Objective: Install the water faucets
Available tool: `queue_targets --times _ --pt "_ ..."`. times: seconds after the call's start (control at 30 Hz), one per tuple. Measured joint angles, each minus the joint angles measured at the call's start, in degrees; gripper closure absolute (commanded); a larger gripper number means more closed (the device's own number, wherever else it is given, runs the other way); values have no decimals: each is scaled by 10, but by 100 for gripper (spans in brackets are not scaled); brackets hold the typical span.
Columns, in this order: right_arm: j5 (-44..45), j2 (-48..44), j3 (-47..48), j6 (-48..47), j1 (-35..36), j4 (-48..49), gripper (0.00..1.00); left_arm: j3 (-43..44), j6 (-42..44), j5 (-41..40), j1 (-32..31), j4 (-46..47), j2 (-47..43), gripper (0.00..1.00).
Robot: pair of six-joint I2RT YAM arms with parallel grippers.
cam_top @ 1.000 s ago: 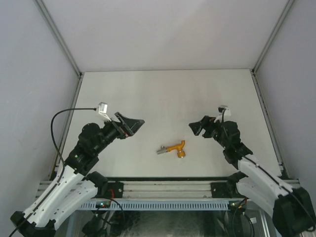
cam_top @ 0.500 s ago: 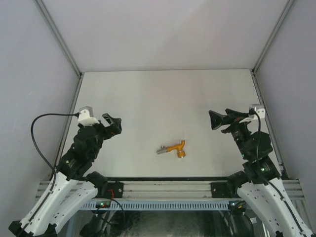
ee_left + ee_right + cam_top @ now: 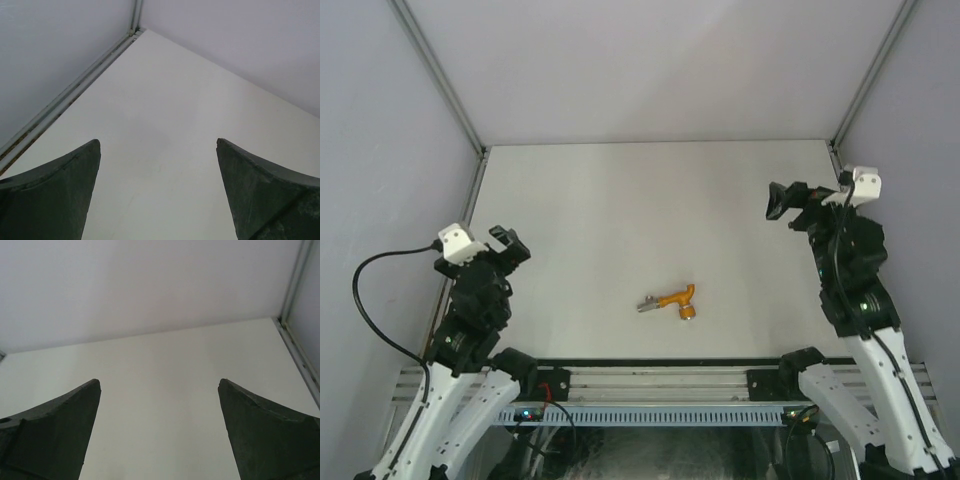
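two grippers gape wide, holding nothing: left gripper (image 3: 508, 243) at the left side of the table (image 3: 650, 200), right gripper (image 3: 782, 203) at the right; the orange tap (image 3: 677, 299) lies between them near the front edge, apart from both.

Lab rig; white-walled enclosure (image 3: 650, 60); aluminium frame (image 3: 660, 378)

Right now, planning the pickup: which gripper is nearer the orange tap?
Right, narrowly. The right gripper is beyond the tap and to its right; the left gripper sits farther off to its left.

White arms (image 3: 460, 400), black joints (each trailing black cable (image 3: 356, 290)).
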Motion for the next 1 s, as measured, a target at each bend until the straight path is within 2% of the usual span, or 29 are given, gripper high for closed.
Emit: queue_targets --times 0.1,0.23,0.37,0.6,1.0 --pt "-49 46 16 20 -76 -34 0 5 8 28 58 -1 12 0" --pt "-101 42 18 43 -144 -92 0 59 13 70 121 -47 27 0" --pt "-105 -7 75 43 -137 -161 0 153 27 87 133 -117 8 0" --pt "-92 -119 154 38 -128 -191 0 202 32 138 134 -189 -97 0" --pt "-186 -96 162 -2 -124 -217 0 226 31 181 134 -244 -93 0"
